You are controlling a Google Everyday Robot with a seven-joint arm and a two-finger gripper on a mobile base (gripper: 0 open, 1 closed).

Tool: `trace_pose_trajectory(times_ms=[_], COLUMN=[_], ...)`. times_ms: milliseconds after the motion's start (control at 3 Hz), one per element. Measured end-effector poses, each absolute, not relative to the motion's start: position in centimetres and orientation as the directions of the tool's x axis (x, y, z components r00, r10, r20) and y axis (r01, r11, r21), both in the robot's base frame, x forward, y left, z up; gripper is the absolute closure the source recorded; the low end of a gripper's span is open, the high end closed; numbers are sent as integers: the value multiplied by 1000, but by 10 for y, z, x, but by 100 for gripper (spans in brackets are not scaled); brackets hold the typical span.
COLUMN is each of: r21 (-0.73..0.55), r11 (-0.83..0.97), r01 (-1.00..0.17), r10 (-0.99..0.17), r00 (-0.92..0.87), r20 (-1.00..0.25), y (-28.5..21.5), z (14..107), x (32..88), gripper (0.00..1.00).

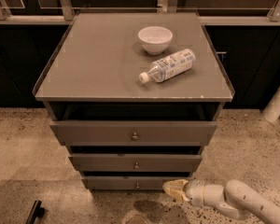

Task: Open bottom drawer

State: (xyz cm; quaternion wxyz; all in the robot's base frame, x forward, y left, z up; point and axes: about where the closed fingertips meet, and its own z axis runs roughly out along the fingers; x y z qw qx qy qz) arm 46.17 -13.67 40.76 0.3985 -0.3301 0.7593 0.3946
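The bottom drawer [116, 183] is the slim, narrowest grey-brown front at the foot of the cabinet, with a tiny round knob [137, 185] at its centre. Above it sit the mid-sized drawer [135, 163] and the widest top drawer [133, 133]. My gripper [173, 189], with yellowish fingertips on a white arm [233, 200], comes in from the lower right. It is low, right at the drawer front's right end, to the right of the knob.
A white bowl [155, 39] and a plastic bottle [168, 66] lying on its side rest on the cabinet top [84, 64]. Dark cabinets stand behind. A white pole [277, 101] is at right, and a dark object [35, 212] lies on the speckled floor at lower left.
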Motion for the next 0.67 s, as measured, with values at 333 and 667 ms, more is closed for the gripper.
trace_pose_trajectory(times_ms=[333, 667], r21=[307, 314], r11=[478, 523], r01=[-823, -792], r10=[-134, -120], r00=[-413, -434], r20=[-901, -893], y=[-150, -167], z=[383, 340], x=[486, 508], gripper=[100, 100])
